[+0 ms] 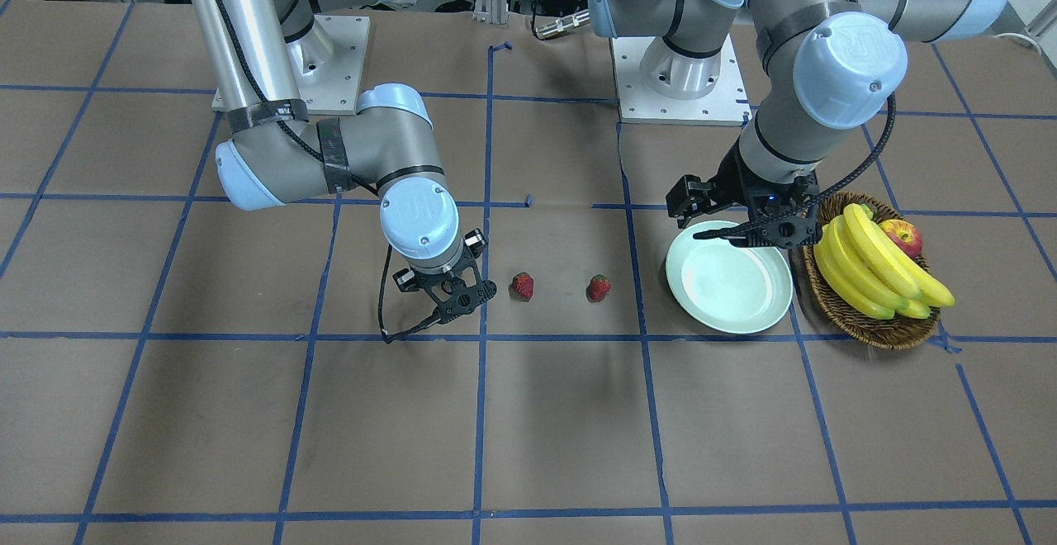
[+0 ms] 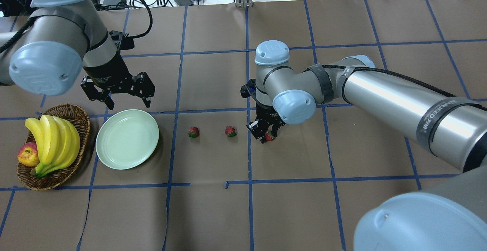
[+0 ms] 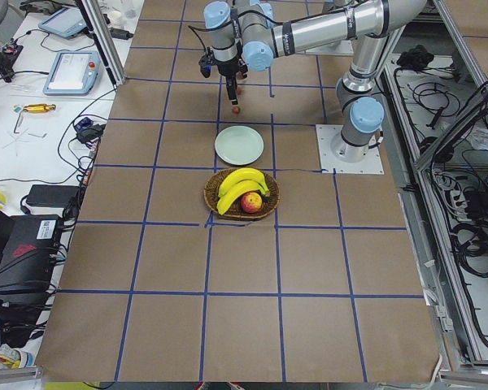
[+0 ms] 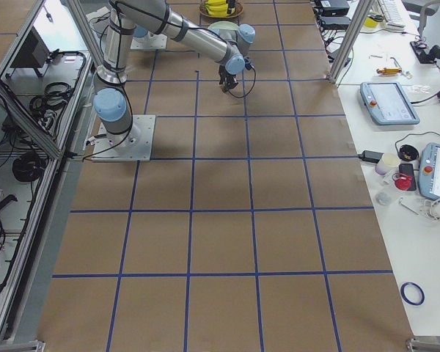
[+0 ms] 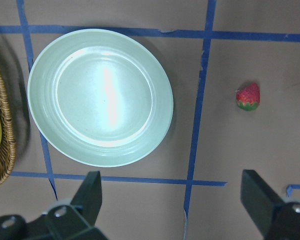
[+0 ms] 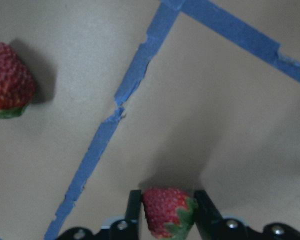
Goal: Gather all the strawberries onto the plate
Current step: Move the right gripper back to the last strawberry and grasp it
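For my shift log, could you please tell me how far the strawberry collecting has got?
Done: nothing yet; the plate is empty. In hand: the right gripper is closing on the end strawberry, low at the table. Left: carrying that one over, then the middle strawberry and the near strawberry, both lying on the table. The left gripper hangs open by the plate.

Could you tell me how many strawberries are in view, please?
3. One strawberry lies on the table near the plate, a second beside it, a third between the right gripper's fingers. None seems hidden.
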Tool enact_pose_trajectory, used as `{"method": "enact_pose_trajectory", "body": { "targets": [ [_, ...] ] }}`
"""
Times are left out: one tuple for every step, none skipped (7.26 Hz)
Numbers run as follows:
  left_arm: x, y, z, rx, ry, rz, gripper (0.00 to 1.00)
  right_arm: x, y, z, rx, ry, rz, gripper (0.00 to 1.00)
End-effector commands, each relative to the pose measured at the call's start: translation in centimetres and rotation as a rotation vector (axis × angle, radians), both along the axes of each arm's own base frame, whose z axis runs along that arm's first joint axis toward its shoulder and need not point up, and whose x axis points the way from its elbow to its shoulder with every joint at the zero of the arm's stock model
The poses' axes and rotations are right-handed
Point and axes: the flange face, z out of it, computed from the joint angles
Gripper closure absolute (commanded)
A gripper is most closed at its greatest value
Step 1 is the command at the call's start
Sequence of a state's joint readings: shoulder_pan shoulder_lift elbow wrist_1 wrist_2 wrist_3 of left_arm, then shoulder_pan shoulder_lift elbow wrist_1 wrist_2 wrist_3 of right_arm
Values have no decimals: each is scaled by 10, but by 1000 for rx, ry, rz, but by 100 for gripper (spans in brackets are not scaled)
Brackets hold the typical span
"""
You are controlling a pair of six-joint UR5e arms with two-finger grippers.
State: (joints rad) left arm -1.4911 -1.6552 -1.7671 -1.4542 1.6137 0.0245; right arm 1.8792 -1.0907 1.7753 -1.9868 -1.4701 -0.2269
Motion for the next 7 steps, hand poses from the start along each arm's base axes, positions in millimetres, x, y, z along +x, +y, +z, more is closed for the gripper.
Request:
{"method": "enact_pose_trajectory", "body": {
  "targets": [
    [0,0,0,2,0,0,0,1,-4,9,-20,2,-7,100],
    [0,0,0,0,0,0,0,-1,-10,20,-52,21,-2,100],
    [0,0,0,0,-2,1,0,2,-24,52,-117,22,3,100],
    [0,0,1,-2,-3,6,0,7,-37,87,-181,0,-32,100],
    [0,0,1,-3,-4,6,0,12,-47,112,-201,1,-36,100],
    [0,0,1,-2,-2,4,0,27,-52,132,-212,-14,-81,100],
    [0,-1,1,-3,-3,6,0,61,-40,133,-213,-36,-94,100]
  ]
}}
